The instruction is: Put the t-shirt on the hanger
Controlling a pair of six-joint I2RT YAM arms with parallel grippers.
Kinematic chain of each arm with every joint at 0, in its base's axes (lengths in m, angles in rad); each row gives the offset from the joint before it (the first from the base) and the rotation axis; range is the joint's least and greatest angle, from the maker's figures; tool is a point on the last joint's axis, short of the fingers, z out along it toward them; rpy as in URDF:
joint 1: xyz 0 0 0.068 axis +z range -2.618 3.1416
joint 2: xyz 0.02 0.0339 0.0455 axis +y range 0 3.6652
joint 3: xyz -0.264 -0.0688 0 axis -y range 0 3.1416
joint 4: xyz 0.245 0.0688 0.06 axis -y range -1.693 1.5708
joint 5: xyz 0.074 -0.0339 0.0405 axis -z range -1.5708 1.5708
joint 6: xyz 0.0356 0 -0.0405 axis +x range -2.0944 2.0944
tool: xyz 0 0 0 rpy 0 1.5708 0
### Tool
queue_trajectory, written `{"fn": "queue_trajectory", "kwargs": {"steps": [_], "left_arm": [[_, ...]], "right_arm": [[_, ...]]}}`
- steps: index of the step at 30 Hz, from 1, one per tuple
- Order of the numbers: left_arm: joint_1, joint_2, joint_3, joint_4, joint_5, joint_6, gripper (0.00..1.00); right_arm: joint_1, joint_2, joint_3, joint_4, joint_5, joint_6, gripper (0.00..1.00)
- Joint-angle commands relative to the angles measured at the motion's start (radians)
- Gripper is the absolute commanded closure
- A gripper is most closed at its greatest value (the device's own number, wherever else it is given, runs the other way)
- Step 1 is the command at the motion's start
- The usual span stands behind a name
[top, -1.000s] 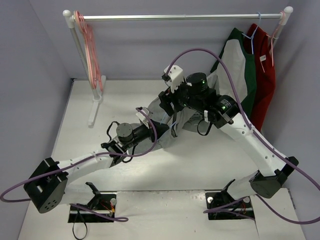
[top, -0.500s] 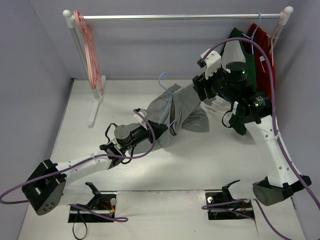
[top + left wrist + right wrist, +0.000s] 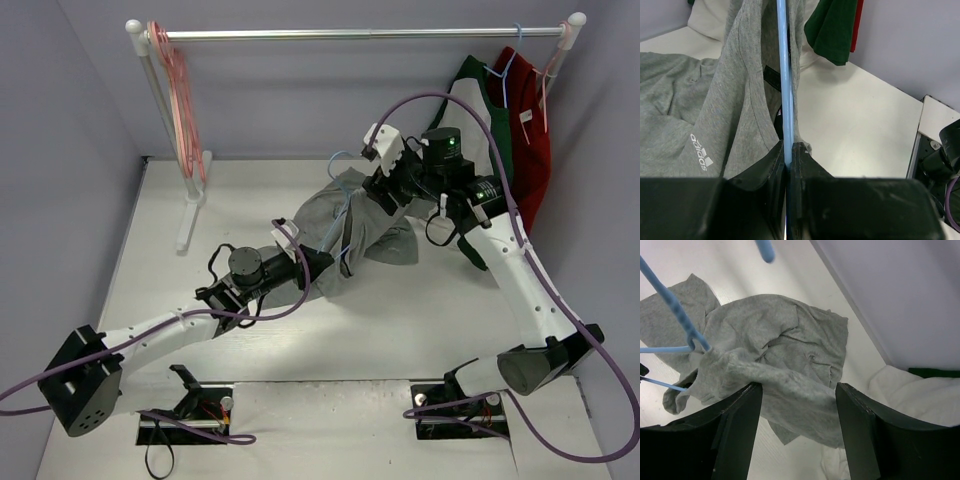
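My left claw [image 3: 788, 150] clamps the thin light-blue wire hanger [image 3: 785, 75], my right claw [image 3: 799, 387] gapes above the limp, light heather-grey cotton t-shirt [image 3: 370, 225] half-draped across it and the white table [image 3: 450, 300], so I'd pinch its hem.

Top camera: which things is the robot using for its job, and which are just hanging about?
In the job: grey t-shirt, light-blue hanger, left gripper pinching it.
Just there: white-and-green shirt, red garment, pink hangers, rail.
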Motion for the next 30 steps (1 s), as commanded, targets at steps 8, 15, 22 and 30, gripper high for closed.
{"fn": "queue_trajectory", "kwargs": {"steps": [8,15,22,30], "left_arm": [[0.028,-0.053,0.202,-0.14,0.12,0.125,1.0],[0.078,-0.023,0.297,-0.285,0.167,0.142,1.0],[0.177,0.011,0.435,-0.508,0.036,0.132,0.69],[0.24,0.049,0.686,-0.701,-0.202,0.188,0.31]], "right_arm": [[0.004,-0.011,-0.059,0.121,-0.127,-0.075,0.46],[0.006,-0.055,-0.126,0.216,-0.141,-0.081,0.85],[0.01,-0.127,-0.191,0.261,-0.077,-0.108,1.0],[0.009,-0.193,-0.299,0.307,0.042,-0.122,1.0]]}}
